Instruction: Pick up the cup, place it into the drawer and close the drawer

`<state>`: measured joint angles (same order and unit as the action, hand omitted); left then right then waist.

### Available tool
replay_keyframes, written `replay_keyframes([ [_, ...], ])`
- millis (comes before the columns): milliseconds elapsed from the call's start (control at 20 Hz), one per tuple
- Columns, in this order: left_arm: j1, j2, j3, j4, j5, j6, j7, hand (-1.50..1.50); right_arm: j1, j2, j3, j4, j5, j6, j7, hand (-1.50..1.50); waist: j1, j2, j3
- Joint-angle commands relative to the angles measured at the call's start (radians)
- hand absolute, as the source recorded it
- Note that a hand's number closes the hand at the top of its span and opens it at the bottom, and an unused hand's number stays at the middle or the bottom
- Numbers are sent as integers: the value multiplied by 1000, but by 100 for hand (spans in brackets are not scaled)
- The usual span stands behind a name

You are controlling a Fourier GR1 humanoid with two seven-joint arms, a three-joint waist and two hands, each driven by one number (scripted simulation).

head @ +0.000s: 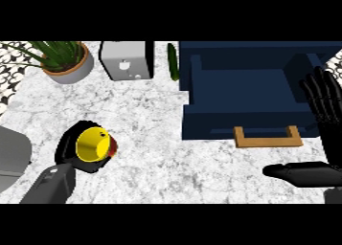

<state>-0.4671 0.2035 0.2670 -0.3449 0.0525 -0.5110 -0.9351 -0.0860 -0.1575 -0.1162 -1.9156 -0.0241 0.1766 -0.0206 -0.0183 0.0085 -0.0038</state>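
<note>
Left hand (78, 152) curled round the yellow cup with red outer wall (93, 144), near-left on the white marble table (152, 115); carry it level and far-right, clearing the front wall of the open dark-blue drawer with wooden handle (233, 91) before lowering. Cup sits inside the left hand's fingers, well apart from the drawer. Right hand (327, 119) open, fingers straight, resting at the right edge beside the drawer.

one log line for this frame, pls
left hand: shut on yellow cup | right hand: open, by drawer | drawer: open, no cup inside
</note>
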Motion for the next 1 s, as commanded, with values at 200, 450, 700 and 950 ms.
replay_keyframes([
  [200,-15,-18,130,-34,121,70,-162,150,8,31,21,-13,26,-28,-9,-150,3,-4,2],
  [450,-31,-37,92,-132,110,71,-163,150,0,-2,-30,63,12,-4,-62,-150,16,-8,4],
  [700,-42,-57,29,-313,123,73,18,150,23,-16,-41,1,-8,5,-6,-150,27,-17,5],
  [950,-73,-144,-46,-536,104,239,159,150,25,-34,-84,4,-42,15,4,-150,33,-19,6],
])
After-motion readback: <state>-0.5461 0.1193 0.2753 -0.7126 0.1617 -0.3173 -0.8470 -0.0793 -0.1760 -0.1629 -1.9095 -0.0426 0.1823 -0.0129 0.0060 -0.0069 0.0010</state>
